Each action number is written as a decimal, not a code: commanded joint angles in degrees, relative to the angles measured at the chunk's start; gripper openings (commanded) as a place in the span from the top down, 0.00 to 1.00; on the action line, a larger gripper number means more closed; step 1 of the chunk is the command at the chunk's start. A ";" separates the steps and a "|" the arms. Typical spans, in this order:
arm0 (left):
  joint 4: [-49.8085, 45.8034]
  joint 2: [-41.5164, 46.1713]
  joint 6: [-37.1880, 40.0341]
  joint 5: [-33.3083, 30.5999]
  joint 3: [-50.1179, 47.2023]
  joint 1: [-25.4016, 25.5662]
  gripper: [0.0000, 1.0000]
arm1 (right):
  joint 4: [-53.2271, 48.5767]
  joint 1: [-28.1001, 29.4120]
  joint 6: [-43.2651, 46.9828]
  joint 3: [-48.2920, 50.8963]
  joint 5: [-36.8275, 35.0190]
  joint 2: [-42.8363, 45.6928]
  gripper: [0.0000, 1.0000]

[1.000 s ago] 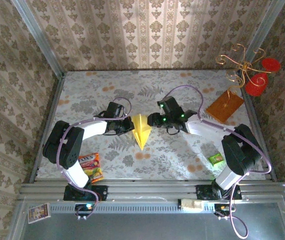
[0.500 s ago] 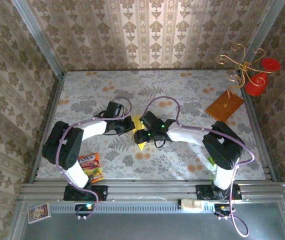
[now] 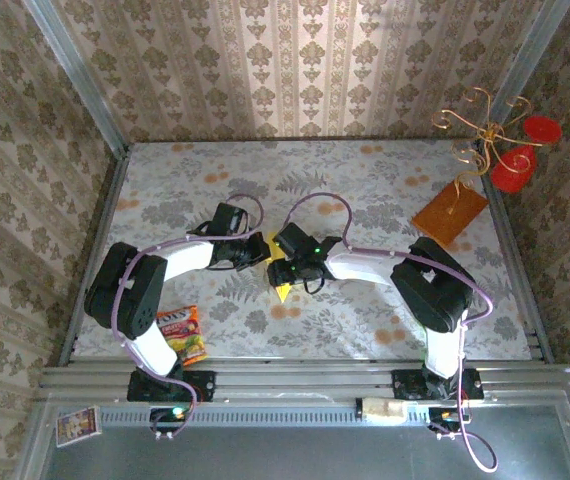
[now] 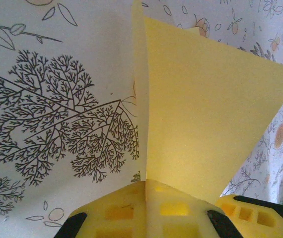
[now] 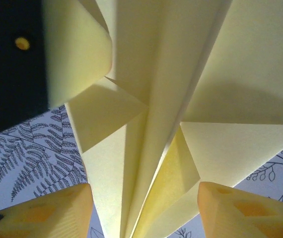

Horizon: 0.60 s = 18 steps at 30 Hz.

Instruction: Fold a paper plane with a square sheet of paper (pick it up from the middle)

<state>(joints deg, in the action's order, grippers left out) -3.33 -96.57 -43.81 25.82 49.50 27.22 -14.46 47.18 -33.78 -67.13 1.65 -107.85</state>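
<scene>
Two claws are crowded round one little paper plane (image 3: 283,290) in the middle of the tabletop (image 3: 385,190). The plane's long axis runs roughly far-to-near, with the nose pointing at the near edge where the arm bases sit and the tail toward the back wall.

The left claw (image 4: 145,198) reaches in from the plane's left side and is clenched on it, pinching the layers so a flap stands up straight between its pads. The right claw (image 5: 144,210) hangs right over the plane from the other side. It's released, with one pad on either side of the centre crease and the folds fanning out in the gap between.

So both are basically on top of it, but only the left one has hold. My guess is the next bit depends on the right one closing square across that crease rather than at an angle, otherwise the wings end up skewed.
</scene>
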 commanded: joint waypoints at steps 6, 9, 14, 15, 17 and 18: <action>0.52 1.33 -0.42 1.07 -0.38 -0.52 1.00 | -3.31 0.06 -1.96 -1.69 -4.83 -0.89 0.53; 0.56 1.30 -0.51 1.08 -0.36 -0.51 1.00 | -3.24 -0.41 -2.59 -1.44 -5.12 -1.02 0.58; 0.50 1.52 -0.40 1.11 -0.38 -0.53 1.00 | -2.51 -0.47 -3.37 -1.78 -3.56 -1.39 0.64; 0.47 1.51 -0.56 1.08 -0.36 -0.50 1.00 | -2.41 -0.50 -3.68 -1.86 -3.33 -1.54 0.64; 0.41 1.55 -0.52 1.07 -0.34 -0.51 1.00 | -2.03 -0.46 -4.31 -1.97 -2.94 -1.72 0.64; 0.42 1.54 -0.54 1.07 -0.45 -0.51 1.00 | -1.96 -0.50 -4.74 -2.02 -2.88 -1.83 0.64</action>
<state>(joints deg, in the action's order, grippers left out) -3.33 -96.57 -43.83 25.85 49.50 27.22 -15.66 46.87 -36.69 -67.46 -1.15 -108.01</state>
